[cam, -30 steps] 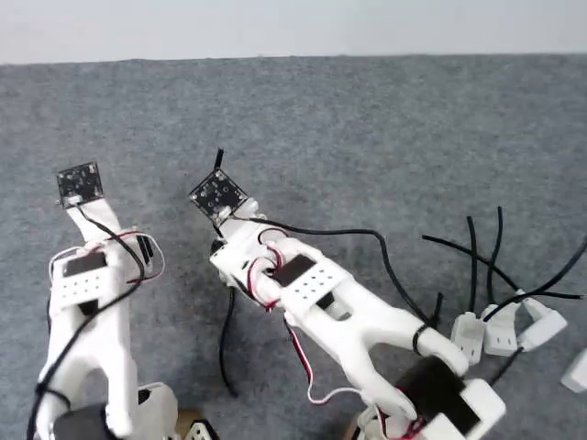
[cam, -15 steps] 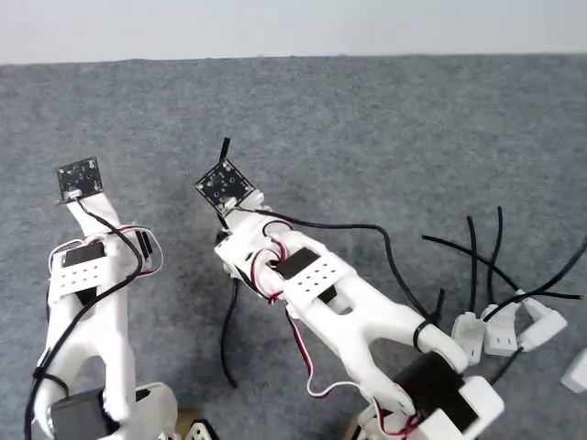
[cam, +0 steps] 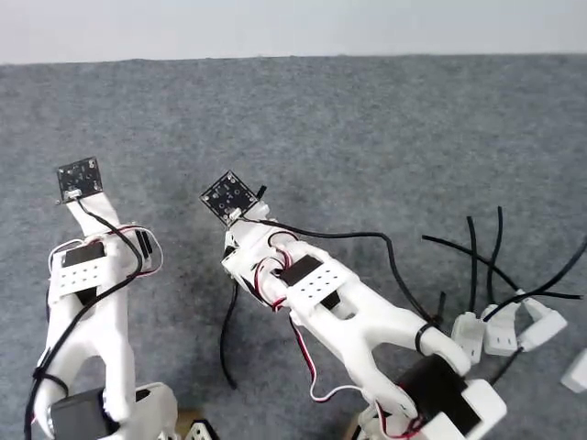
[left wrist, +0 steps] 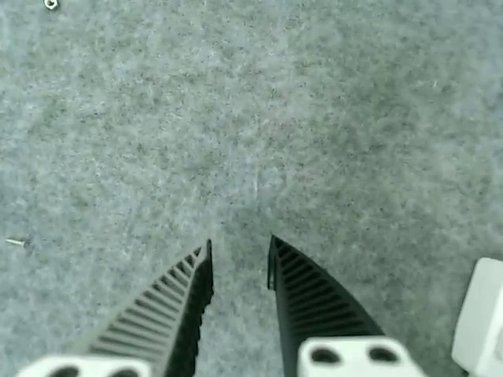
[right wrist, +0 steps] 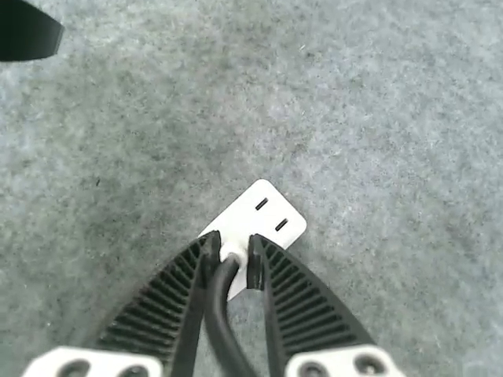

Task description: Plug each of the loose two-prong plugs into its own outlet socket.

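While right pincer (right wrist: 233, 245) clamps socket cable (right wrist: 220, 308), left pincer (left wrist: 240, 245) hangs parted

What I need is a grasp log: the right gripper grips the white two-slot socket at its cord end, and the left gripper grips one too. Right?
No: the left gripper is empty, its fingers apart over grey carpet in the left wrist view. The right gripper does grip the white two-slot socket at its cord end.
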`<act>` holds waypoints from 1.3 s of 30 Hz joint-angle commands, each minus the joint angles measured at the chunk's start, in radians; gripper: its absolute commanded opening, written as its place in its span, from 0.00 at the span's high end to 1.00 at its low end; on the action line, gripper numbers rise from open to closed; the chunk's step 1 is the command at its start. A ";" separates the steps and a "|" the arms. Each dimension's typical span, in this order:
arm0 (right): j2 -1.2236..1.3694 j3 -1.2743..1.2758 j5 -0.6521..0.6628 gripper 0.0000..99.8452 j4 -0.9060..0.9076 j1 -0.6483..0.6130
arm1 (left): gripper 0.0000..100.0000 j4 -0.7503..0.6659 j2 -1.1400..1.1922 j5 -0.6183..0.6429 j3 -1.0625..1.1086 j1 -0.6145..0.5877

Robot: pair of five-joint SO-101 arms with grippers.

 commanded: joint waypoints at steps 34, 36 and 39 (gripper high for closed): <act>0.348 -0.408 -0.502 0.69 0.176 -0.070 | 0.89 -0.021 -0.006 0.012 -0.050 -0.011; 0.392 -0.471 -0.502 0.70 0.236 -0.065 | 0.89 -0.021 -0.006 0.012 -0.050 -0.011; 0.460 -0.555 -0.502 0.77 0.314 -0.064 | 0.89 -0.021 -0.006 0.009 -0.050 -0.011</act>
